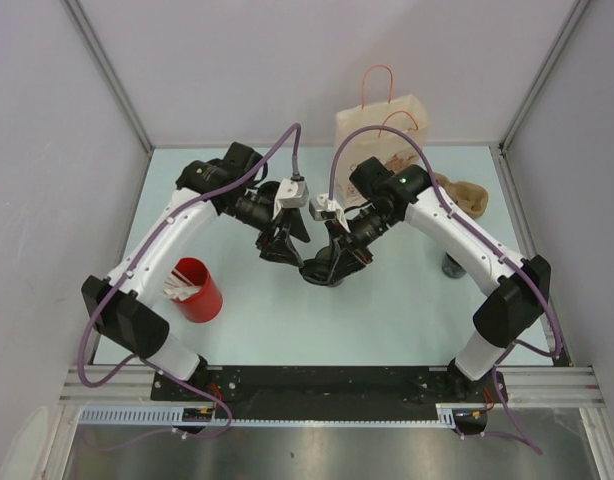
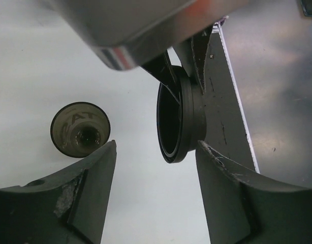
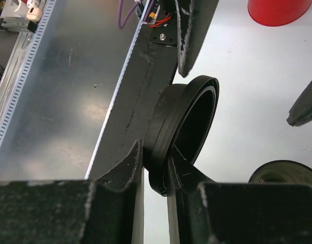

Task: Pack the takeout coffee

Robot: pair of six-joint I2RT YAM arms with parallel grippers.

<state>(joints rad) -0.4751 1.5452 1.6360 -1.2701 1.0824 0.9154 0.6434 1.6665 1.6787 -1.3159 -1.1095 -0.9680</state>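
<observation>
black plastic: a round black lid (image 3: 189, 127) was pinched by its rim in the right tool (image 3: 155, 152), held on edge in the air above the middle of the pale surface (image 1: 287, 320). the left tool (image 2: 156, 146) faced it with its jaws apart, one finger on each side of the lid; whether either finger touched it could not be told. the coffee cup (image 2: 80, 129), dark and uncovered, stood upright near the middle of the surface, below both tools. a paper bag (image 1: 382, 130) with orange handles stood upright at the far edge. a red cup (image 1: 197, 290) holding white sticks sat near the left.

the task looked to be at an early stage. the lid was not on the cup, and the cup was not in the bag. fitting the lid and bagging the cup both seemed left to do.

the letters "at" showed on the cup in the left wrist view, with the rest of the word hidden. reddish print on the bag was too small to read.
</observation>
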